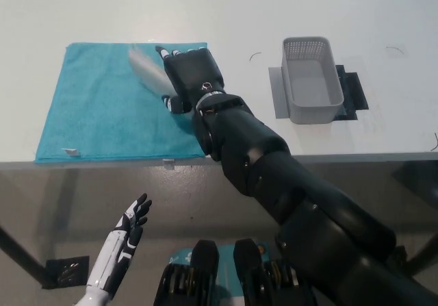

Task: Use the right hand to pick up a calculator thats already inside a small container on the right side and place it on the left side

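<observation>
Your right hand is open beside the calculator over the teal towel, well left of the grey container on the bench. Your left hand rests below the towel, fingers apart.

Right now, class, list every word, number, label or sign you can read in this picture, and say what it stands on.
None can be read.
calculator, beside the right hand: blurred, no digits or brand legible.
blue cloth: small white tag, too small to read.
grey basket: no markings visible.
</observation>
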